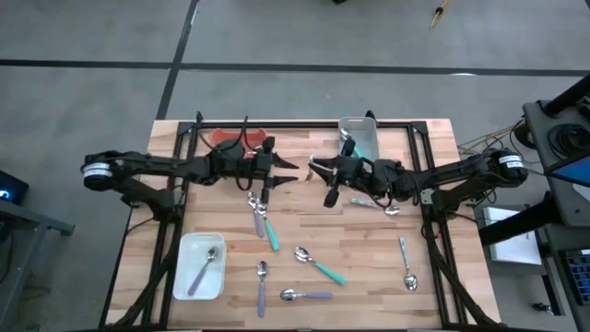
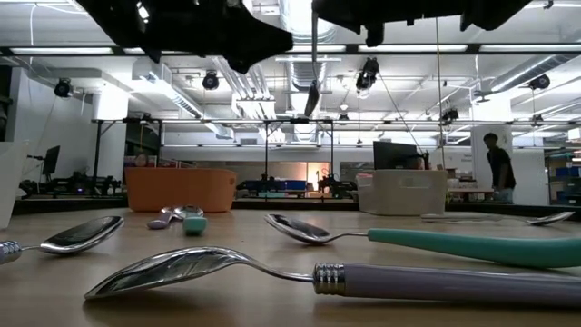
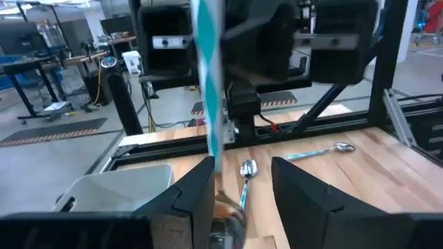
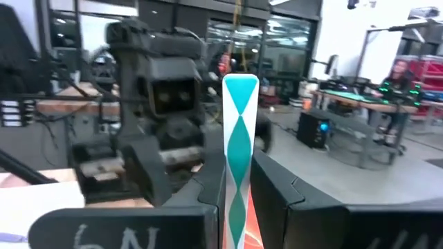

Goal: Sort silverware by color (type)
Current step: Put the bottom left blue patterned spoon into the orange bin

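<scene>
A teal spoon with a diamond-patterned handle (image 4: 240, 131) hangs upright in the air over the table's far middle, bowl end down (image 2: 311, 98). My right gripper (image 4: 239, 187) is shut on it and reaches in from the right (image 1: 313, 169). My left gripper (image 3: 242, 180) faces it from the left (image 1: 293, 175) and is open. The same handle (image 3: 208, 90) stands just by one left finger. I cannot tell whether that finger touches it. Other spoons lie on the table: teal (image 1: 321, 265), lavender (image 1: 306, 295) and pale blue (image 1: 407, 263). My right gripper pinches the teal spoon's handle (image 4: 239, 173) between its two fingers, coming level from the table's right, fingers across the handle. The handle's free end (image 4: 241, 86) stands above the fingers. The spoon is upright and lifted clear of the table.
An orange tray (image 1: 229, 138) and a grey tray (image 1: 364, 138) sit at the far edge. A white tray (image 1: 189, 272) at the near left holds a lavender spoon (image 1: 205, 269). More spoons lie below the left gripper (image 1: 261, 219) and under the right arm (image 1: 373, 203). A person (image 2: 497, 168) stands in the room behind.
</scene>
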